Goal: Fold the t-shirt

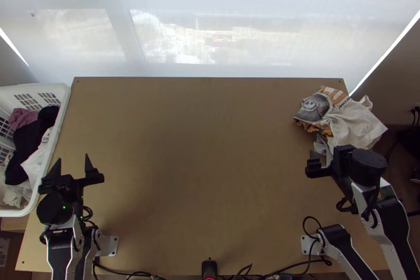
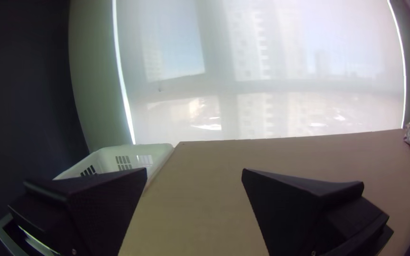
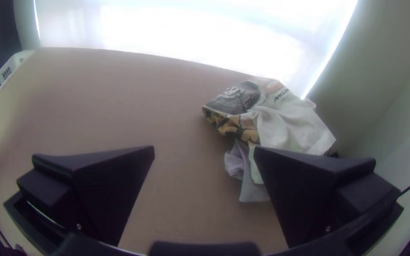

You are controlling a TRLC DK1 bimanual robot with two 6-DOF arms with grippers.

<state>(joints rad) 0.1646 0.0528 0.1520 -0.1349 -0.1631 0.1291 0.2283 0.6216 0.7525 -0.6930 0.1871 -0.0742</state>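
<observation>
T-shirt pile bunched just beyond jaws of right gripper, overlapping right edge of table; long axis slants, printed end far-left, white end near-right. Grey cloth juts toward those jaws. Right gripper points far, jaws wide. Left gripper points far too, jaws wide; clothes-filled basket close beside its left jaw.

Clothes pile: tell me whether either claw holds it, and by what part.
Nothing is held; the left claw and the right claw both stand open.
</observation>
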